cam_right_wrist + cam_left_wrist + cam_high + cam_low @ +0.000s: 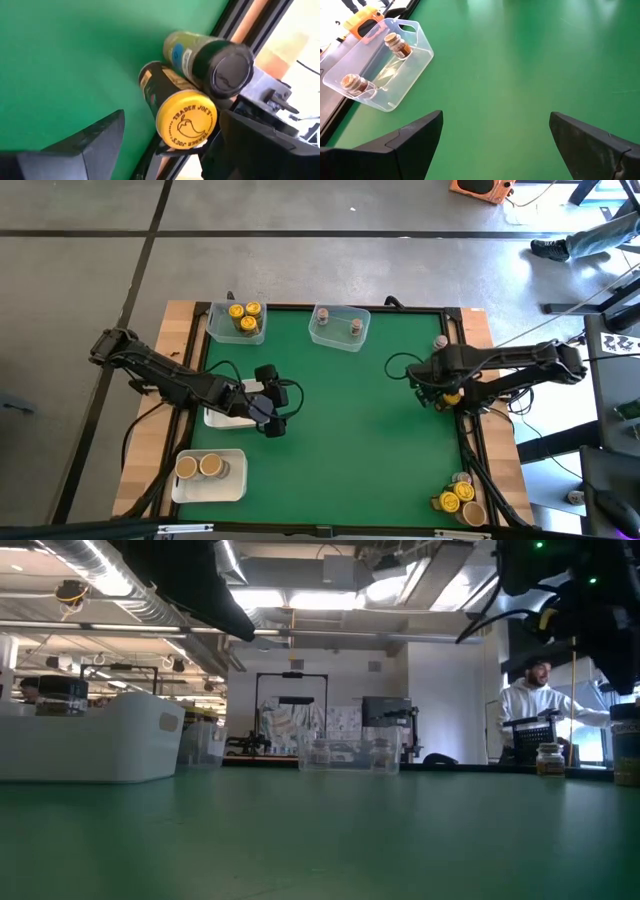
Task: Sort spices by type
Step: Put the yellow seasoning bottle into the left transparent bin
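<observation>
Spice jars spread over the green tabletop (350, 420), partly sorted into tubs and trays.

Three small round yellow-lidded jars (244, 312) sit in a clear plastic rectangular tub (219, 327) at the far left; two grey-pink-lidded jars (397, 44) stand in a second clear tub (385, 95) at the far middle; two wide tan-lidded jars (199, 467) rest in a white rectangular tray (234, 485) at the near left. Unsorted jars (458, 500) cluster at the near right corner. Left hand (274, 412) hangs open and empty over the tabletop beside another white tray (222, 418). Right hand (447, 394), at the right edge, stands open around a yellow-lidded dark jar (180, 117) standing upright beside a dark-lidded jar (212, 60).
</observation>
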{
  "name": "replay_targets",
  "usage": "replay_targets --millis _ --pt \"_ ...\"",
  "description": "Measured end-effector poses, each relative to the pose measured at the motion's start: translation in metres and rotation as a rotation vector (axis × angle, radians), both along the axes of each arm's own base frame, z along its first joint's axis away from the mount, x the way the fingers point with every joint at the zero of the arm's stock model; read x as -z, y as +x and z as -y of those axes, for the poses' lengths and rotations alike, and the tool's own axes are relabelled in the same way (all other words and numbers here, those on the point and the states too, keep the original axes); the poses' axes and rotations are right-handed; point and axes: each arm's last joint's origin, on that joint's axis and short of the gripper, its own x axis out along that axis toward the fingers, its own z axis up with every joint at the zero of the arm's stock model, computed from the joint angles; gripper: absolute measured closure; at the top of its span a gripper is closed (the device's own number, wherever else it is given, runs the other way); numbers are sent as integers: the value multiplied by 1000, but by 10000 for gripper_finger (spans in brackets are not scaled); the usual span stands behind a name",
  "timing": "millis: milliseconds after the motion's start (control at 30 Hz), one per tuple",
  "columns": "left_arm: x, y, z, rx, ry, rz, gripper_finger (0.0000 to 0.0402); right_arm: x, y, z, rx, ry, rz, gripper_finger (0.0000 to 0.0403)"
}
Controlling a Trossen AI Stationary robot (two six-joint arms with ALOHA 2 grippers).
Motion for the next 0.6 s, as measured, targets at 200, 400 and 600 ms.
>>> replay_targets --millis 200,400,600 --pt "0 0 0 0 0 0 37 10 0 -4 16 38 -3 77" --pt "0 0 0 3 3 -1 37 18 -3 -4 17 50 -16 77" --pt "0 0 0 3 3 -1 37 16 1 -4 -1 57 19 77"
